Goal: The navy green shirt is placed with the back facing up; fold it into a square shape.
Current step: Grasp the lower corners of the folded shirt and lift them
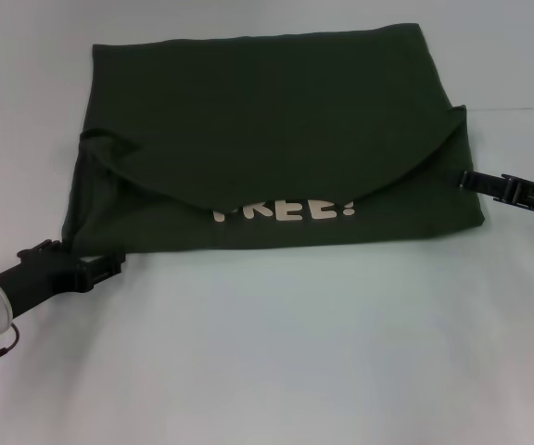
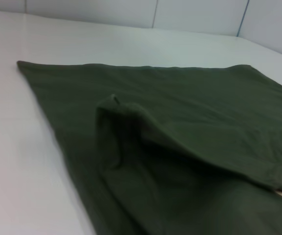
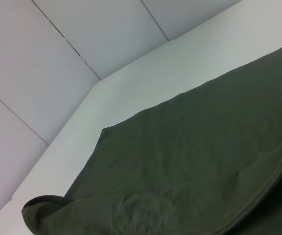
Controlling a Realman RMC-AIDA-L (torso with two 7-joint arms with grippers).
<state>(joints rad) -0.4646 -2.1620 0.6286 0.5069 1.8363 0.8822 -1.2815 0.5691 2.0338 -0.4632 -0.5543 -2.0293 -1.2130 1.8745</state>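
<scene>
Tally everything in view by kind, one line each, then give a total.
Shirts: 1, the navy green shirt, partly folded
Grippers: 2, left gripper and right gripper, at the shirt's edges
Tables: 1, the white table
Total: 4

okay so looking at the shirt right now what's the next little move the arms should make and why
Probably both grippers should take the near hem and carry it away from the robot. The navy green shirt has a top layer folded forward, yet the cream lettering and a near strip remain uncovered. The left gripper and right gripper sit at its edges.
</scene>
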